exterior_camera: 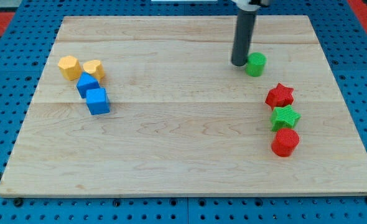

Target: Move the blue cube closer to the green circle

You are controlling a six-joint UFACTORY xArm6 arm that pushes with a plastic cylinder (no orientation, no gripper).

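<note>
The blue cube lies at the view's left, touching a second blue block just above it. The green circle sits at the upper right of the wooden board. My tip rests on the board just left of the green circle, touching or nearly touching it, and far to the right of the blue cube.
A yellow hexagon block and a yellow heart block sit above the blue blocks. At the right a red star, a green star and a red cylinder form a column.
</note>
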